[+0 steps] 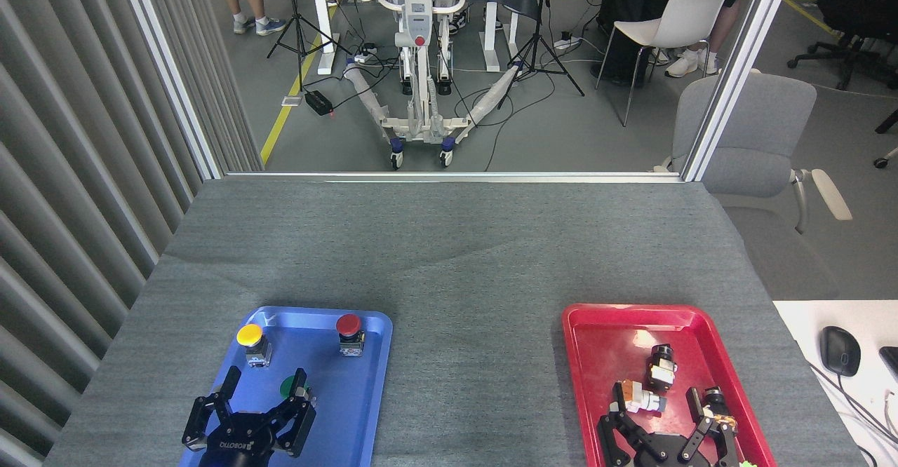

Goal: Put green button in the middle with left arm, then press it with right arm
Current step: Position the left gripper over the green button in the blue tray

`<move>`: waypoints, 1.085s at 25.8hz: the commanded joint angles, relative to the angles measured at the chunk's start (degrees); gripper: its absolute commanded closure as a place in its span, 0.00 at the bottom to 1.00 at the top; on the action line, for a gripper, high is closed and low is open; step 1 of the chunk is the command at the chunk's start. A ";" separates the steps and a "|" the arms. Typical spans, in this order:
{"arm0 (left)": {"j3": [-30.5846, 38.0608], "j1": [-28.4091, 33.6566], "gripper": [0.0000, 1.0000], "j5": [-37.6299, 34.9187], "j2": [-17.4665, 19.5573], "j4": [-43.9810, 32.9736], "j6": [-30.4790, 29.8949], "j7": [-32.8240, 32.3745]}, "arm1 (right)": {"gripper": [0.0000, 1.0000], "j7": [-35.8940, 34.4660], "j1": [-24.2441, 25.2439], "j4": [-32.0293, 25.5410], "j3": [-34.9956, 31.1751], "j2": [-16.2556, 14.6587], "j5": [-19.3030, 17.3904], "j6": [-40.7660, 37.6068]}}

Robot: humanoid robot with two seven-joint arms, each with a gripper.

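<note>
The green button (pixel 291 386) stood in the blue tray (pixel 372 355), beneath and beyond the right-hand finger of the left claw (pixel 261 398), which was open above the tray but not yet gripping. The right claw (pixel 666 421) waited open over the red tray (pixel 603 341). Farther, the glossy yellow button (pixel 251 341) and red button (pixel 349 332) stood upright; the middle (pixel 470 355) of the felt-like bench was bare.

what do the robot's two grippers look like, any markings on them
Both are black, multi-fingered claws with jointed, linked fingers. The left gripper, over the blue tray, has ROBOTIQ printed in white on its palm. The right gripper, over the red tray, is the same build; no marking shows on it.
</note>
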 commanded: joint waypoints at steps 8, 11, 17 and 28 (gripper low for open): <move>0.29 0.33 0.01 0.04 0.61 0.18 1.75 0.32 | 0.00 -0.31 0.31 -0.63 -1.78 -0.69 -0.20 -0.60; 0.29 0.07 0.01 0.04 0.61 0.27 1.84 0.23 | 0.00 -0.31 0.31 -0.63 -1.78 -1.04 -0.03 -0.16; 0.38 -0.02 0.01 -0.31 0.53 -0.96 2.10 0.32 | 0.00 -0.58 0.31 -0.63 -1.52 -0.51 -0.03 -0.60; 0.38 -0.63 0.01 -0.05 0.70 -0.61 1.75 0.85 | 0.00 -0.58 0.75 -0.55 -1.52 -0.95 -0.20 -0.60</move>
